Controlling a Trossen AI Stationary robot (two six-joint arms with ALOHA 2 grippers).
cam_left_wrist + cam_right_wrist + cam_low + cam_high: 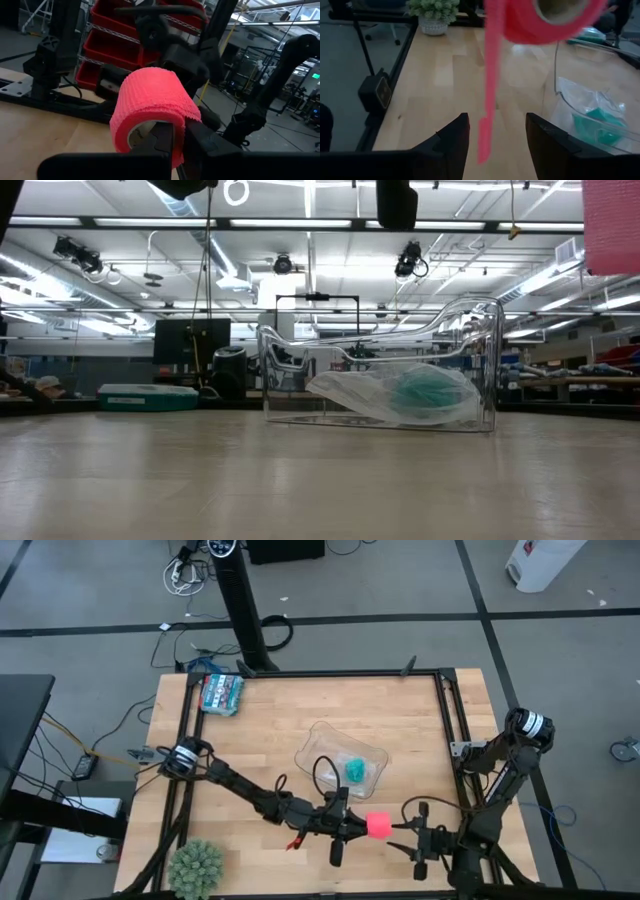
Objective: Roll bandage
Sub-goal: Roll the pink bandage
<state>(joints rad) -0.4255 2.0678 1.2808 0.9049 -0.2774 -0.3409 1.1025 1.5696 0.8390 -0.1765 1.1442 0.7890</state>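
Observation:
The bandage (379, 826) is a bright pink-red chunky roll, held above the table near its front edge. It also shows at the top right of the low view (610, 225). A loose tail (487, 100) hangs down from the roll (545, 17). My left gripper (350, 826) is shut on the roll from the table's left. My right gripper (418, 840) is open and empty just right of the roll. In its wrist view (497, 140) the tail hangs ahead of the gap between its fingers, touching neither. My left gripper holds the roll by its wall at the open end (177, 150). One finger (160, 142) seems to reach into the hollow core and the other (202, 142) lies outside. The fingers come level from the table's left. The roll is lifted clear, its tail hanging slack.
A clear plastic tray (372, 752) stands mid-table and holds a teal roll in a bag (355, 770). A teal box (221, 693) lies at the far left corner. A small potted plant (196, 866) stands at the near left. Dark frame rails (448, 720) edge the table.

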